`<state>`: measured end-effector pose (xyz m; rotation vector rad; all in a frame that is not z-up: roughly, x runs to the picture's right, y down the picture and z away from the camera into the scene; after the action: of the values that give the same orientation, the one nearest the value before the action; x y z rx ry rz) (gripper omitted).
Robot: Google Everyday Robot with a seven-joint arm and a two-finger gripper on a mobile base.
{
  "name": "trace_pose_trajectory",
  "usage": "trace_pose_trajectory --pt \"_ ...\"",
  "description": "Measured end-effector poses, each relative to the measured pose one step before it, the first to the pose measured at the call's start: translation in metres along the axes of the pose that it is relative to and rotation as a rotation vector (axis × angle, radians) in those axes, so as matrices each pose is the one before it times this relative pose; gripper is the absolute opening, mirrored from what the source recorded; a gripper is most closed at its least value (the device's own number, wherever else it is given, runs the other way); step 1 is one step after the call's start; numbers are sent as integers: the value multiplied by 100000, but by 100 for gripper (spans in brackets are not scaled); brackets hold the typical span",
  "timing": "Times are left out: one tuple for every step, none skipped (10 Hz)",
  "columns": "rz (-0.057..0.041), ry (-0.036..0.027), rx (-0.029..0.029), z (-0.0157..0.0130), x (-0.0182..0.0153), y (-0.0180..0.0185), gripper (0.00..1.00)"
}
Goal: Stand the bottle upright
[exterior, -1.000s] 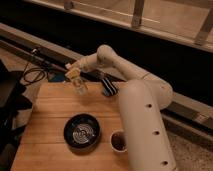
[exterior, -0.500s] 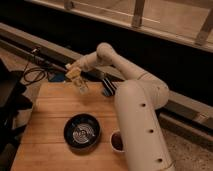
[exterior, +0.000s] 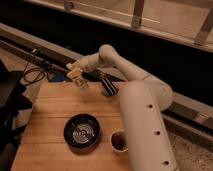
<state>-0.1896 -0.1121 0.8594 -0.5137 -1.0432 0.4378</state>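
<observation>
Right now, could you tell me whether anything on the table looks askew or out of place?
Nothing that I can clearly make out.

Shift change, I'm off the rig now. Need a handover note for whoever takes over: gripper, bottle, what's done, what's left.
Gripper: over the far left part of the wooden table. Whether it actually grips the bottle is unclear.
Bottle: cannot tell if it touches the table.
Nearby: black bowl mid-table, small cup to its right, black striped object at the far edge, right of the gripper.
Done: nothing that shows yet.
Left: check whether the bottle is gripped, stand it upright on the table, release, back away.
</observation>
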Motion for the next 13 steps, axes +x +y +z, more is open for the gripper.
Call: trace_pose_trajectory --pt "-1501 -1352 392 307 -231 261 0" --pt "-345 -858 -23 264 -78 240 0" --pt "-293 -579 189 -31 -19 59 0" --pt "-277 -878 147 -119 1 33 0" --pt "-219 -1050 -320 182 -50 160 0" --pt "-272 -929 -269 223 -145 93 1" --pt "34 -596 -52 57 4 25 5" --pt "277 -746 23 -74 90 -23 16" --pt "272 -397 -150 29 63 42 26" --pt "268 -257 -34 54 37 3 34" --pt "284 -331 -176 100 -1 26 46" --pt "137 -94 -28 30 18 -10 54" --pt "244 -99 -129 11 4 7 64"
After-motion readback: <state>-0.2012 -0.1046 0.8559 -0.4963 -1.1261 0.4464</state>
